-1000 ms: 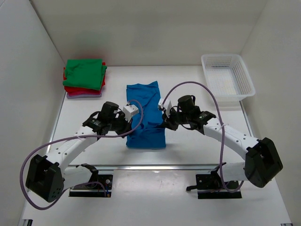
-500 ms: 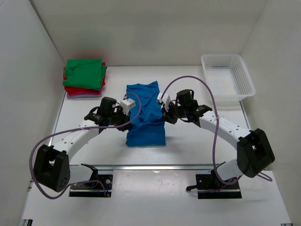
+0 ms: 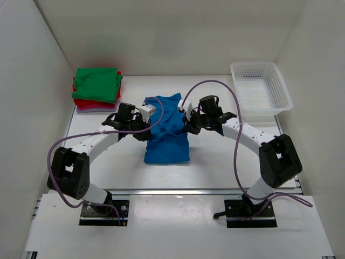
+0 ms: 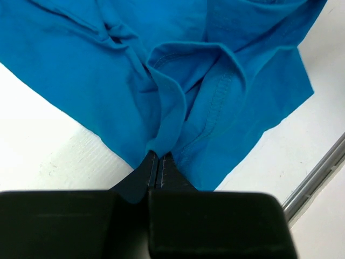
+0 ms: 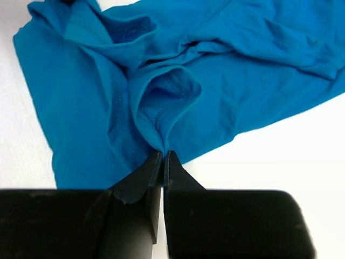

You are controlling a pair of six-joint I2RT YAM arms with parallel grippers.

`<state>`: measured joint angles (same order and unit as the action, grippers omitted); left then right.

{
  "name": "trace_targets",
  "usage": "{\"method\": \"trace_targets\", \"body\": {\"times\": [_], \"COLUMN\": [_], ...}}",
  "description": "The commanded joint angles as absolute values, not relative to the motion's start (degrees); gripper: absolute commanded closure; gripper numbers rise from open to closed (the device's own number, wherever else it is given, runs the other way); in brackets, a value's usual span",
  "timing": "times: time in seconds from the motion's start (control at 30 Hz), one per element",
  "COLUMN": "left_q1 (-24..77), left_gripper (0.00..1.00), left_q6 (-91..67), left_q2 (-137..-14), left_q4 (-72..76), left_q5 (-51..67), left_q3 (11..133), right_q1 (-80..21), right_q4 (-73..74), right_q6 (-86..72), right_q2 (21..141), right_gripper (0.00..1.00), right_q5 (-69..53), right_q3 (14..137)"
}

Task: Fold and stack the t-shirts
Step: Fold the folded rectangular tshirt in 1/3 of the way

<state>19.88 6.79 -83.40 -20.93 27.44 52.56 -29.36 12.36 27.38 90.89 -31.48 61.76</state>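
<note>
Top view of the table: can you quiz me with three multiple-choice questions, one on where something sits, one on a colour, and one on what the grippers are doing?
1. Where is the white basket?
A) far right of the table
B) near left
C) centre

2. What colour tops the folded stack?
A) red
B) green
C) blue

3. The left gripper and right gripper are:
A) both open
B) both shut on the blue t-shirt
C) one open, one shut

Answers:
1 A, it stands at the far right edge.
2 B, a green t-shirt lies uppermost.
3 B, each wrist view shows closed jaws pinching a blue fold.
</note>
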Motion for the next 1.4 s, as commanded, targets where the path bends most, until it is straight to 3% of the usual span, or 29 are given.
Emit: {"method": "trace_targets", "body": {"times": [0.0, 0.27, 0.37, 0.47, 0.53, 0.57, 0.63, 0.73, 0.87, 0.97, 1.03, 1.17, 1.2, 1.27, 1.37], "left_q1": [18.8, 18.4, 18.2, 17.6, 17.8, 17.8, 17.8, 17.5, 16.4, 15.1, 13.2, 11.5, 12.0, 16.1, 22.9], "left_gripper": [1.0, 0.96, 0.91, 0.78, 0.51, 0.46, 0.42, 0.37, 0.31, 0.22, 0.21, 0.46, 0.47, 0.48, 0.61], "left_q6": [7.1, 5.9, 5.7, 6.0, 5.8, 5.5, 4.7, 3.4, 0.4, -3.3, -5.1, -1.8, 1.5, 6.4, 12.9], "left_q2": [-83.7, -86.8, -89.2, -91.7, -93.3, -93.9, -94.5, -94.4, -93.2, -91.6, -90.4, -87.4, -86.5, -84.2, -79.5], "left_q4": [-20.1, -17.6, -17.3, -17.3, -17.9, -17.9, -17.3, -15.1, -11.5, -8.4, -7.1, -8.3, -10.6, -13.4, -13.3], "left_q5": [27.9, 26.5, 27.2, 27.4, 26.3, 26.5, 24.8, 23.1, 20.6, 16.5, 15.4, 19.1, 18.0, 14.2, 10.0], "left_q3": [54.1, 53.7, 54.6, 55.6, 56.8, 57.2, 57.8, 59.1, 60.4, 60.5, 60.3, 59.9, 60.4, 59.4, 54.4], "right_q1": [-28.9, -28.9, -29.0, -29.0, -28.9, -28.8, -28.7, -28.3, -28.1, -28.4, -28.2, -28.4, -28.3, -28.9, -30.1], "right_q4": [9.0, 6.2, 4.7, 2.8, 1.9, 1.4, 0.4, -3.9, -7.1, -7.2, -5.8, -3.3, -3.1, -1.8, -0.3], "right_q6": [28.7, 28.0, 28.0, 27.3, 27.2, 26.9, 26.2, 24.7, 22.9, 22.4, 22.8, 23.2, 23.9, 24.8, 24.8], "right_q2": [93.2, 97.9, 99.3, 100.5, 101.5, 102.1, 102.4, 102.0, 100.8, 99.4, 98.4, 94.1, 92.2, 89.8, 85.6], "right_gripper": [1.0, 1.0, 1.0, 1.0, 0.9, 0.86, 0.64, 0.51, 0.39, 0.36, 0.36, 0.35, 0.35, 0.35, 0.35], "right_q5": [-33.3, -34.0, -33.5, -32.3, -31.6, -30.7, -29.2, -27.1, -22.2, -20.0, -20.2, -21.3, -21.3, -21.4, -22.8], "right_q3": [65.0, 67.0, 66.9, 66.9, 67.0, 67.1, 66.9, 67.0, 66.4, 66.4, 66.1, 62.2, 60.7, 58.1, 54.6]}}
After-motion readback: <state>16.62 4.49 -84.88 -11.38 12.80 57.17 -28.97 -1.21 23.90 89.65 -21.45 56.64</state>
